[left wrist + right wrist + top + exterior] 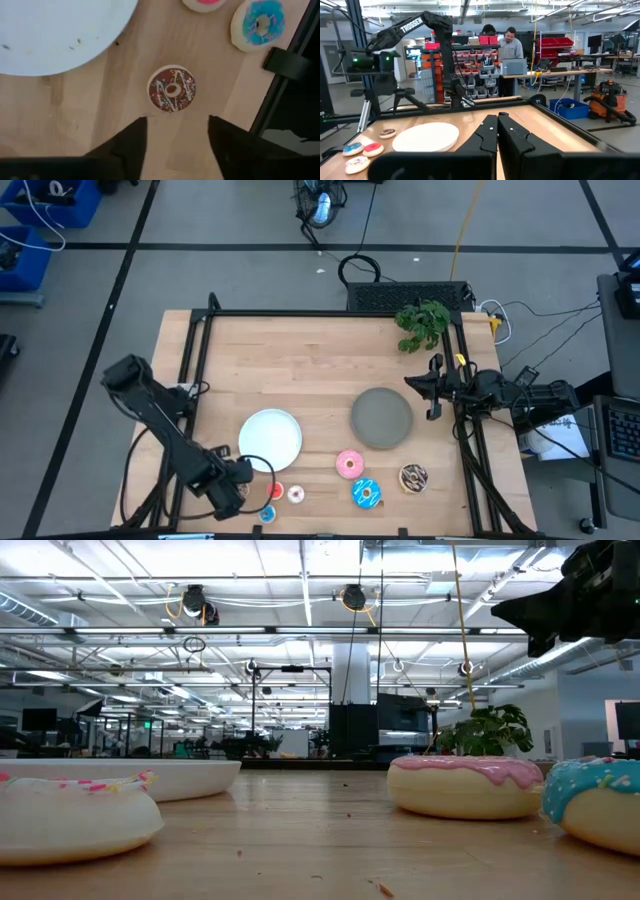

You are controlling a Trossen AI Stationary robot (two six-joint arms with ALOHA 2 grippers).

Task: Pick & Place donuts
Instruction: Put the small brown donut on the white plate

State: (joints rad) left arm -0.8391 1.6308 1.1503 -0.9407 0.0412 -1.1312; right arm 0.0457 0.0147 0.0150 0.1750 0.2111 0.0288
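Two fingers of my left pincer (177, 120) stand parted and empty, low over the near left corner of the wooden counter (300, 350). Just ahead of the gap a small brown ring donut with pale drizzle (172, 88) lies flat on the wood, near the round white plate (50, 35) but apart from its rim. I judge the grasp comes next: I should reach forward until the ring is centred, sink straight down, close across its outer edge, then lift above the rim. Far right, my right pincer (432, 395) waits pressed shut beside the round grey plate (381, 417).
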